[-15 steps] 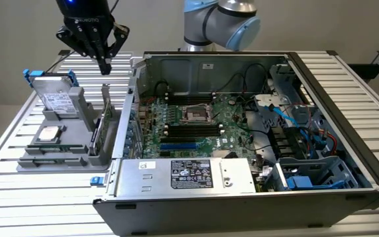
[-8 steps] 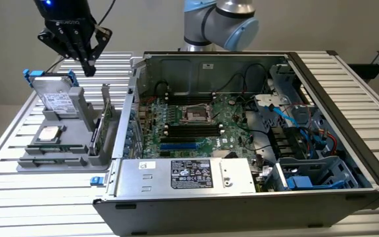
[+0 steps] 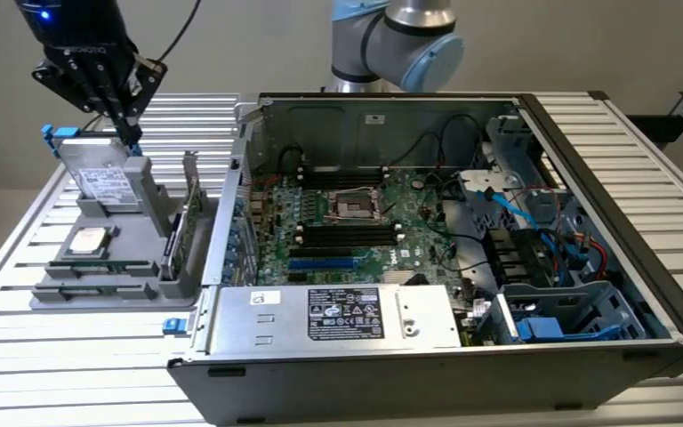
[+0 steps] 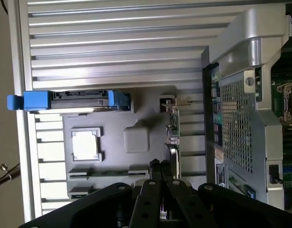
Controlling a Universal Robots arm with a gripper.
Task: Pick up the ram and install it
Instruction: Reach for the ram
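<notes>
The ram is a thin green stick lying edge-up in the front slots of a grey holder tray at the exterior view's left. In the wrist view the ram is a thin greenish strip to the left of the fingertips. My gripper hangs above the back of the tray, near the upright silver hard drive. Its black fingers are pressed together with nothing between them. The gripper is well above the tray and touches nothing. The black memory slots lie on the motherboard inside the open computer case.
The tray also holds a silver processor and an upright expansion card. A blue-handled drive caddy sits at the tray's back. The case's near side carries a power supply box; cables and drive bays crowd its right side. The table is ribbed metal.
</notes>
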